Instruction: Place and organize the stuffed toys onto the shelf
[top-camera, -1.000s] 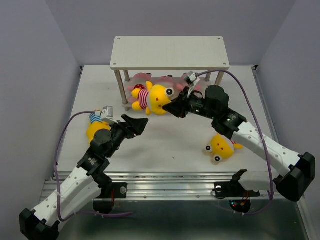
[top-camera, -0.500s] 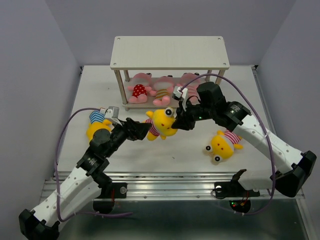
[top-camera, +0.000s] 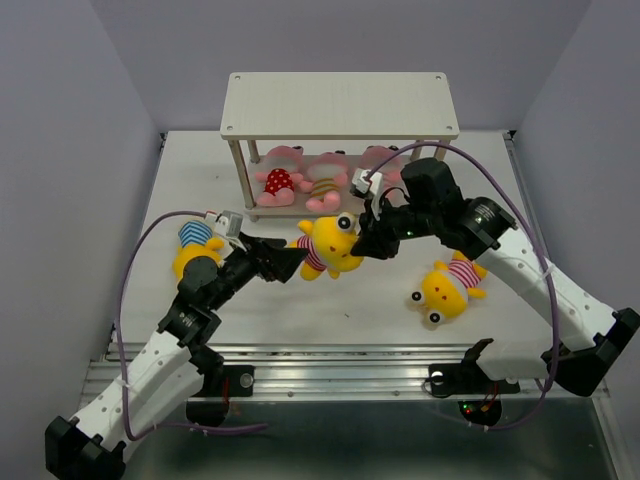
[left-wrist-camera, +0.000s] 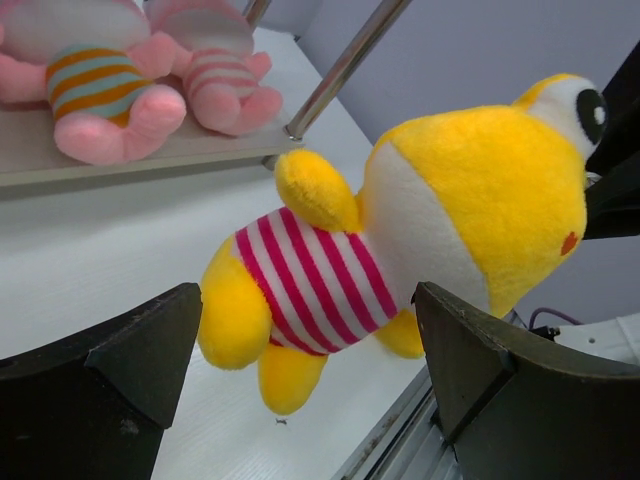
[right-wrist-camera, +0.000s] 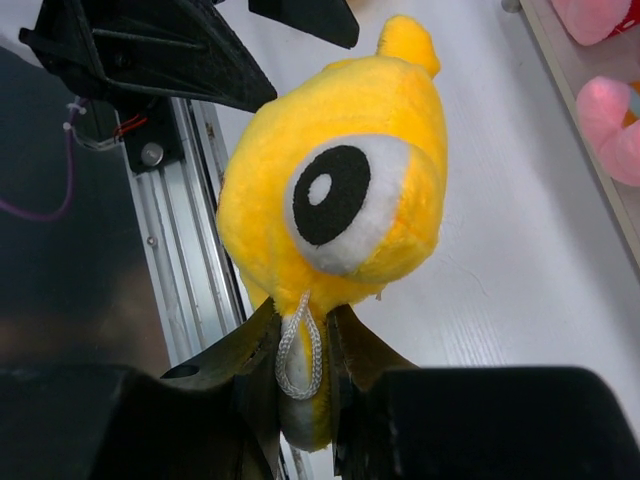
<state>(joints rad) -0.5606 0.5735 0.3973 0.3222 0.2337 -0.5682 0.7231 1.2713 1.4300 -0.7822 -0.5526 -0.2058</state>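
Currently the right gripper (right-wrist-camera: 305, 375) is pinched tight on the head of the held yellow toy (top-camera: 328, 246), with its jaws closed on the plush beside a small white cord loop (right-wrist-camera: 298, 352). The toy hangs by its head just in front of the shelf (top-camera: 340, 105), between the two arms. Its legs hang clear of the table (top-camera: 300, 315). It is fuzzy short-pile plush with a fat round head, a white face patch, a big white eye with a black pupil, stubby limbs and a pink-and-white striped shirt.

The left gripper (left-wrist-camera: 310, 350) is spread wide. Its blocky black fingers (left-wrist-camera: 130, 350) sit either side of the toy's legs and torso, with no clear gap showing on either side in the wrist view.

The right arm comes in from the right base with its elbow raised, forearm crossing the shelf's right end and wrist aimed left. The left arm stretches diagonally from the lower-left base toward centre, claw pointing right at the toy.

The shelf has flat whitish rectangular boards on thin metal legs. Three pink toys lie on the lower tier: the red-dotted pink toy (top-camera: 278, 183), the orange-striped pink toy (top-camera: 322, 190) and the pink-striped pink toy (left-wrist-camera: 215, 75). In the top view the last is partly hidden by the right arm.

The right-side yellow toy (top-camera: 445, 290) lies on the table near the right forearm. The blue-striped yellow toy (top-camera: 190, 245) lies at the left, just behind the left arm.
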